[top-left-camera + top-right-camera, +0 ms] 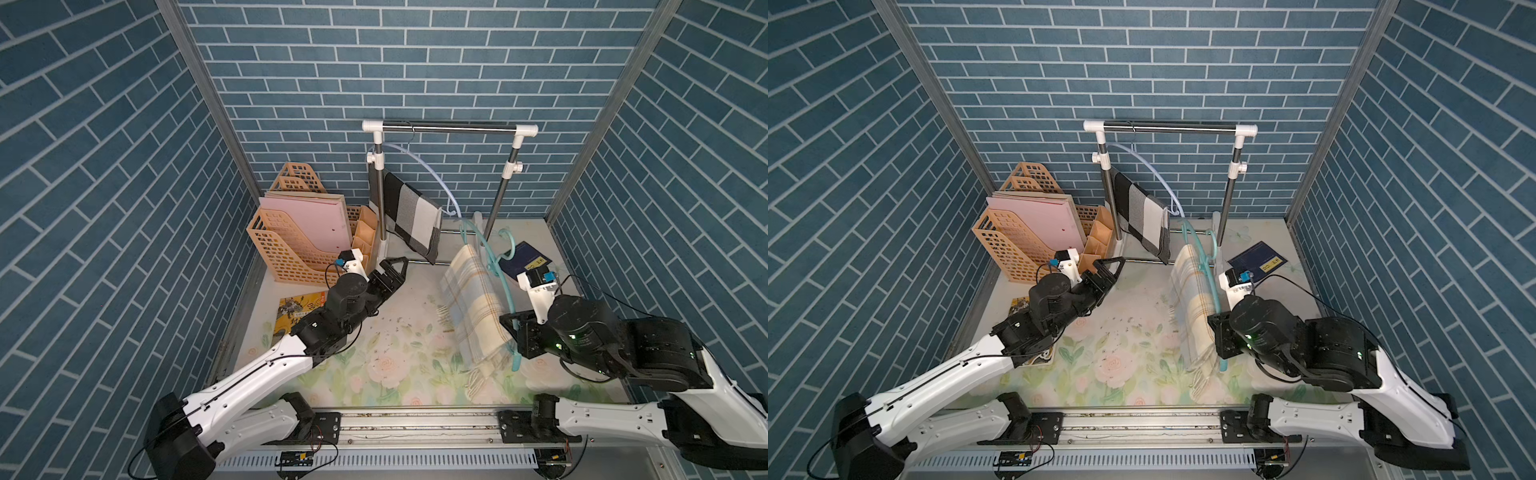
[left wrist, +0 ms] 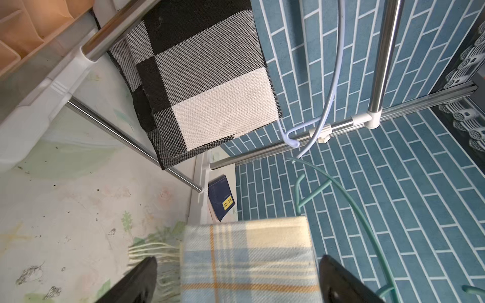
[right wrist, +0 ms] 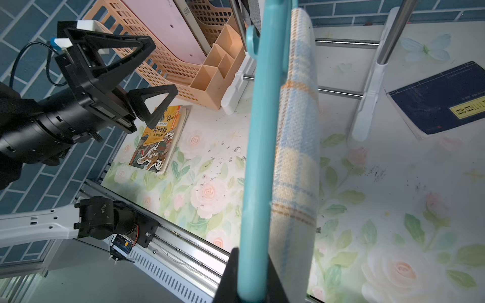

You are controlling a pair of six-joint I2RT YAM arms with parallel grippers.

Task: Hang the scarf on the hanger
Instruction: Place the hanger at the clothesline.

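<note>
Scarf [image 1: 478, 307] status: the cream plaid one with the blue and orange stripes is folded over the teal hanger [image 1: 508, 296], with its fringe dangling down toward the front of the floral tabletop [image 1: 399, 361]. I can't tell whether the fringe actually touches the surface.

Right gripper [image 3: 252, 280] is clamped on the teal hanger near one end, with a black finger on either side of the plastic in the right wrist view. The hanger is held up at a slant in front of the clothes rack [image 1: 449, 129], not hooked on its top rail. Its hook end is up in the air, close to the rack's right post in both top views.

Left gripper [image 3: 164, 67] has its jaws wide apart and nothing in them. It hangs in the air just in front of the orange file holder [image 1: 286, 253] (the one with the pink folder [image 1: 307, 220] in it), pointing across at the scarf with a clear gap between them.

On the rack there's a black-and-white checked scarf [image 1: 411, 212] draped on a pale hanger [image 1: 432, 174] that hooks over the rail at the left end. A navy book [image 1: 525, 259] lies flat on the table behind the right wrist, and an orange comic book [image 1: 297, 309] lies partly under the left arm.
</note>
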